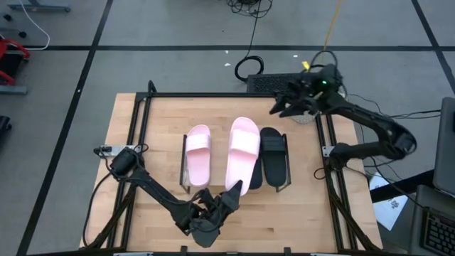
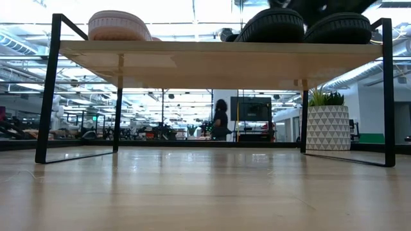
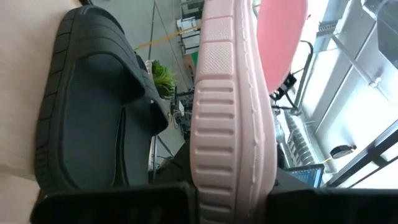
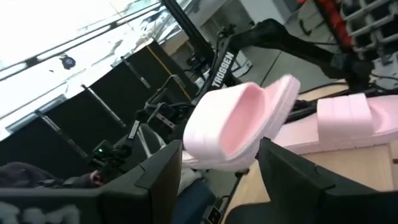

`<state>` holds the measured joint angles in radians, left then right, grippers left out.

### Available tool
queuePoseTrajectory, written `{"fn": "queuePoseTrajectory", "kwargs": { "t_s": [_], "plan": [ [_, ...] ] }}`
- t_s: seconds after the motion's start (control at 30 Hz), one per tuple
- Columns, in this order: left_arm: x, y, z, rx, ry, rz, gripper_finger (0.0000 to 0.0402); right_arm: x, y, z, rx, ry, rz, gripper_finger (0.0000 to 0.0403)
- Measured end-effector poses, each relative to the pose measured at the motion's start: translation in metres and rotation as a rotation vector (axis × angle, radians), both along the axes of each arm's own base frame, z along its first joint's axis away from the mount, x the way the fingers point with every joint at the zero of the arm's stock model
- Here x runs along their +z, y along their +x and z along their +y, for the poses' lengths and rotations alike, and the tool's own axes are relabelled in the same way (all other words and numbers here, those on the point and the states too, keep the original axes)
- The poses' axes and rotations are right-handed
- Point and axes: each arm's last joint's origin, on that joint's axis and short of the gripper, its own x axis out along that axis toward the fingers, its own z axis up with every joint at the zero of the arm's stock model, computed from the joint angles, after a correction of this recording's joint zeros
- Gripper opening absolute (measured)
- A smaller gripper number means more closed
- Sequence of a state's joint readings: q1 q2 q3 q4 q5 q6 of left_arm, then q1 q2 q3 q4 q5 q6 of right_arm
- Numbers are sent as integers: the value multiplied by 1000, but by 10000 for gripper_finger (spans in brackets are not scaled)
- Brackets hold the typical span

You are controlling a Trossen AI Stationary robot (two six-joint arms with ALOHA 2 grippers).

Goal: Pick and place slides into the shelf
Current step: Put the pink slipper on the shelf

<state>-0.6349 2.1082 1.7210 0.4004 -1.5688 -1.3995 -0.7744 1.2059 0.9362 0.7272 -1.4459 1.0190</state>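
The shelf [image 2: 218, 61] stands mid-table, with its wooden board on thin black legs. One pink slide [image 1: 197, 153] lies flat on its left part, and a black slide [image 1: 274, 158] lies on its right part. The low view shows a second black slide [image 2: 273, 25] beside it, which the high view mostly hides under the other pink slide [image 1: 243, 148]. My left gripper [image 1: 229, 195], near the table's near edge, is shut on that pink slide. My right gripper [image 1: 284, 107] hangs open over the far right corner, touching nothing. My left gripper pinches the pink slide's heel end [image 3: 231, 186] between its two fingers [image 3: 112, 208], which come from the table's near side along the slide's length. The slide is lifted clear above the shelf, with its toe pointing to the far edge and its grooved side toward the wrist camera.
A black metal frame [image 1: 142, 107] rims the table. A white patterned plant pot [image 2: 327, 125] stands at the far right, under my right arm. A dark box and cables [image 1: 274, 82] lie beyond the far edge. A person [image 2: 220, 119] stands far off in the room.
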Motion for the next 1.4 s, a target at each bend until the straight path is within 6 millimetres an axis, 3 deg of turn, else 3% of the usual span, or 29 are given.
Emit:
{"fn": "queuePoseTrajectory", "kwargs": {
  "t_s": [0.17, 0.47, 0.67, 0.93, 1.4],
  "plan": [
    [0, 1, 1, 4, -7, -10, 45, 2, 39, -10, 73, 6, 8, 199],
    [0, -2, -3, -3, 2, 3, 45, 39, 92, -38, 147, -39, -16, 199],
    [1, -2, -2, -2, 14, 19, 45, 24, 102, -43, 162, 4, 36, 199],
    [2, 2, 3, 12, 19, 27, 45, 11, 115, -21, 238, 2, 42, 199],
    [13, -2, 0, 4, 40, 57, 45, -10, 110, -29, 209, 40, 86, 199]
  ]
}}
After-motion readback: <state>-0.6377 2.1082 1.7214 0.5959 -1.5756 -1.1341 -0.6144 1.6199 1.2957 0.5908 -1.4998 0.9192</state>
